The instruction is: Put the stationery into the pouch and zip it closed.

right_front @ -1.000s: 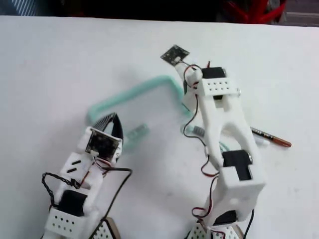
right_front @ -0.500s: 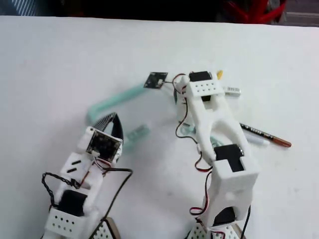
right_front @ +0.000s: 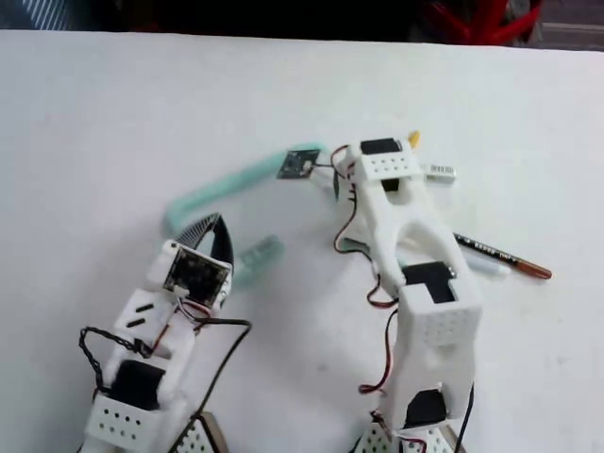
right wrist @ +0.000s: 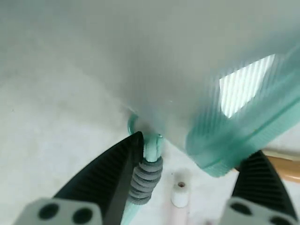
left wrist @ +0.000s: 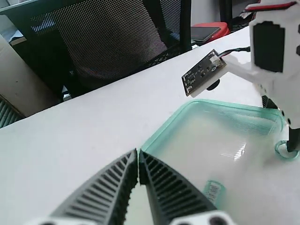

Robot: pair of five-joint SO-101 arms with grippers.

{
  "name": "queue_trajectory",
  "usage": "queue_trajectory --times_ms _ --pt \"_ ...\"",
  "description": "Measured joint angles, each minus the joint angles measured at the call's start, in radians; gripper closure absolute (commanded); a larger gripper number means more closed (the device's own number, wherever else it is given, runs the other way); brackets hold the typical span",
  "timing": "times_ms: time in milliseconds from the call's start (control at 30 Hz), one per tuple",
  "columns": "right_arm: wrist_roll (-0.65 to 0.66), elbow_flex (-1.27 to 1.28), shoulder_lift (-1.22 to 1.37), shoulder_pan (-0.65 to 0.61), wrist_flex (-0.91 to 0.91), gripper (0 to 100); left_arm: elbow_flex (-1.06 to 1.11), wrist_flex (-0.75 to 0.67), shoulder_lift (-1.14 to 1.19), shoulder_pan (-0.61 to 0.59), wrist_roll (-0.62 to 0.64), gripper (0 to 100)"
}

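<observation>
**Pouch** (right_front: pixel 226 184): clear with a teal edge, lying flat on the white surface (right_front: pixel 113 113) between the two arms. A small label (left wrist: pixel 214 191) shows through its wall.

**Left jaws:** closed. The two ribbed black fingers (left wrist: pixel 164 183) are pressed together along their length. Their tips meet at one teal corner of the pouch and touch it. Whether any of the edge is caught between them cannot be told. In the high view the left arm (right_front: pixel 151 321) stands at the pouch's near side, with these jaws pointing onto that corner.

**Right jaws:** wide apart. The pouch's teal zip edge (right wrist: pixel 239 136) lies in the gap between the two black fingers (right wrist: pixel 115 176) and is not pinched. A teal pen with a grey ribbed grip rests against the inner face of one finger. The right arm (right_front: pixel 420 274) leans over the end of the pouch away from the left jaws' corner. Its wrist covers that end in the high view.

**Stationery:** a brown pencil (right_front: pixel 505 257) lies on the surface outside the pouch, just beyond the end under the right arm. A white pen (right_front: pixel 486 267) lies close alongside it. Both also show past the right jaws, beside the zip edge. A small yellow item (right_front: pixel 413 140) and a small white labelled piece (right_front: pixel 439 172) lie near the same end of the pouch, also outside it.
</observation>
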Motion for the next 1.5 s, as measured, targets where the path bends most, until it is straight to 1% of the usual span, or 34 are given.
queue_trajectory --times_ms 67,167,233,400,733,867,1000,1233,1333,1433,1500 --pt "0.0 -0.014 0.008 0.002 0.006 72.4 0.0 0.0 0.0 0.0 0.0 97" --pt "0.0 -0.017 0.008 0.006 0.008 79.8 0.0 0.0 0.0 0.0 0.0 97" --pt "0.0 -0.017 0.0 0.009 0.008 82.4 0.0 0.0 0.0 0.0 0.0 97" --pt "-0.015 -0.017 -0.018 -0.003 0.017 81.5 0.0 0.0 0.0 0.0 0.0 97" --pt "-0.192 -0.014 -0.057 -0.038 -0.017 82.0 0.0 0.0 0.0 0.0 0.0 97" --pt "-0.241 -0.014 -0.124 -0.046 -0.021 90.2 0.0 0.0 0.0 0.0 0.0 97" --pt "-0.249 -0.014 -0.195 -0.066 -0.021 97.9 0.0 0.0 0.0 0.0 0.0 97" --pt "-0.25 0.021 -0.221 -0.133 -0.055 97.9 0.0 0.0 0.0 0.0 0.0 97" --pt "-0.25 0.023 -0.238 -0.132 -0.055 97.9 0.0 0.0 0.0 0.0 0.0 97" --pt "-0.25 0.037 -0.308 -0.13 -0.055 97.9 0.0 0.0 0.0 0.0 -0.003 97" --pt "-0.222 0.068 -0.37 -0.12 -0.037 97.9 0.0 0.0 0.0 0.0 -0.005 97"
